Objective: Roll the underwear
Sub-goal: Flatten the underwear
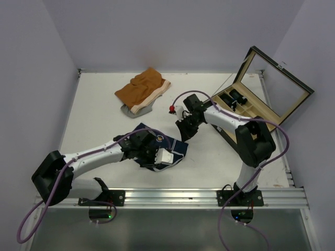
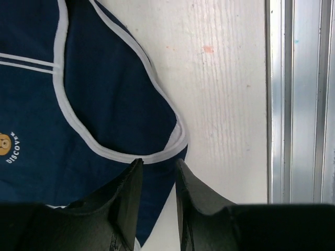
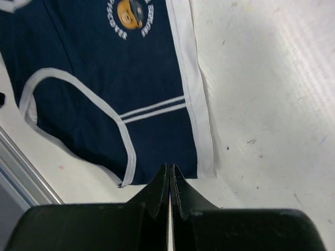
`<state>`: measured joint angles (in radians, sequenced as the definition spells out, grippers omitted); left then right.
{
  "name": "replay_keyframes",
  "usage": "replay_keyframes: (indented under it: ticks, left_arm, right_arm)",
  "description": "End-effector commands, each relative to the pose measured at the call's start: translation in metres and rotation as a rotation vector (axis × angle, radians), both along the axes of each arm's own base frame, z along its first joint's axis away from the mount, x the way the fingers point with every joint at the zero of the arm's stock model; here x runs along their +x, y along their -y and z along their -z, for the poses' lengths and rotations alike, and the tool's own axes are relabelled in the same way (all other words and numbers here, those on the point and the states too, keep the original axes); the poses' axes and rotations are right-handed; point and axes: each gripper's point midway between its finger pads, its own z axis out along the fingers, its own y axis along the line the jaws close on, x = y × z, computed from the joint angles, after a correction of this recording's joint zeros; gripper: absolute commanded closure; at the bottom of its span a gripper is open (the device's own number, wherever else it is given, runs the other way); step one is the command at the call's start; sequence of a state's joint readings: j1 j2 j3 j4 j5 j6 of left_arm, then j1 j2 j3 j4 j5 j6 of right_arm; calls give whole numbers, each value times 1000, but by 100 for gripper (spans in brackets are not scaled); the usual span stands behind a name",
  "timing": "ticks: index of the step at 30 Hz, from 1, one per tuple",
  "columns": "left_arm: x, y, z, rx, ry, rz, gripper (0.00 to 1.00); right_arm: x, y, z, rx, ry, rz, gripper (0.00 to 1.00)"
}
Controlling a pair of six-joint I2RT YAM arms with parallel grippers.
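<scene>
The navy-blue underwear [image 1: 177, 148] with white trim lies spread flat on the white table, near the front middle. My left gripper [image 1: 159, 157] is over its near part. In the left wrist view the left gripper [image 2: 157, 170] is open by a narrow gap, over a white-trimmed leg edge of the underwear [image 2: 104, 104], with nothing pinched. My right gripper [image 1: 184, 133] is at the garment's far right corner. In the right wrist view the right gripper [image 3: 170, 168] is shut, and its tips meet the near hem of the underwear [image 3: 104, 78], which has a round printed logo.
Orange-brown shorts [image 1: 144, 89] lie on a grey garment [image 1: 131, 111] at the back. A small red object [image 1: 171, 109] sits beside the right arm. A wooden box [image 1: 251, 104] with its lid open stands at the right. An aluminium rail [image 1: 172, 196] runs along the front edge, and also shows in the left wrist view [image 2: 298, 104].
</scene>
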<state>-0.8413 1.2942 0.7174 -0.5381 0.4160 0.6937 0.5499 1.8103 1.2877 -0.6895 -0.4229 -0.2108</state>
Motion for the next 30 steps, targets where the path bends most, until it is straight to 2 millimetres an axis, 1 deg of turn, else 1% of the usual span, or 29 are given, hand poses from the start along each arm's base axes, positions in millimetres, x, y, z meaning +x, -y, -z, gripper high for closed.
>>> replay_keyframes:
  ticks: [1, 4, 5, 7, 8, 10, 12, 14, 15, 16, 18, 19, 20, 22, 23, 24, 25, 26, 28, 29, 30]
  left_arm:
    - [12, 17, -17, -58, 40, -6, 65]
    - [12, 18, -6, -45, 23, -7, 65]
    - [11, 17, 2, -30, 7, -11, 64]
    - [13, 16, 8, -16, 13, -20, 64]
    - [11, 14, 16, 8, 3, -16, 64]
    - [12, 9, 26, 46, 7, -20, 64]
    - [6, 3, 36, 87, -8, 7, 64]
    - [-5, -7, 42, 126, -34, 41, 65]
    - [-11, -9, 43, 127, -43, 81, 66]
    - [-19, -15, 44, 148, -65, 101, 67]
    - [-28, -20, 44, 153, -74, 144, 68]
    - [-32, -24, 44, 166, -84, 158, 69]
    - [-35, -27, 44, 171, -81, 170, 69]
    - [-37, -31, 42, 182, -74, 196, 66]
    - [-34, -29, 37, 168, -54, 196, 64]
    - [-31, -28, 33, 161, -33, 192, 59]
    - [-27, -24, 28, 142, -12, 188, 57]
    - [-20, -16, 13, 98, 30, 175, 56]
    - [-9, -3, -7, 35, 73, 122, 54]
    - [-2, 6, -29, -33, 105, 91, 53]
    - [3, 10, -40, -66, 118, 70, 53]
  right_arm:
    - [-16, 5, 20, -25, -53, -35, 100]
    - [-17, 12, 33, -67, -59, -34, 100]
    - [-16, 17, 38, -95, -52, -29, 100]
    - [-15, 21, 47, -120, -56, -23, 100]
    - [-16, 24, 52, -137, -61, -21, 100]
    - [-18, 26, 56, -149, -71, -24, 100]
    - [-22, 29, 58, -154, -79, -24, 100]
    - [-28, 32, 61, -162, -93, -28, 100]
    - [-32, 32, 60, -159, -103, -30, 100]
    - [-34, 33, 59, -156, -104, -31, 100]
    - [-45, 35, 59, -150, -131, -38, 100]
    - [-49, 33, 53, -129, -133, -45, 100]
    - [-59, 34, 53, -127, -154, -57, 100]
    - [-76, 26, 43, -80, -162, -115, 100]
    - [-81, 22, 32, -53, -130, -146, 100]
    - [-89, 14, 22, -22, -115, -190, 100]
    - [-92, 9, 13, 9, -107, -204, 100]
    - [-95, -1, -9, 82, -95, -217, 96]
    - [-92, -8, -27, 127, -67, -214, 92]
    - [-86, -16, -46, 173, -28, -217, 92]
    - [-81, -19, -54, 188, -3, -214, 92]
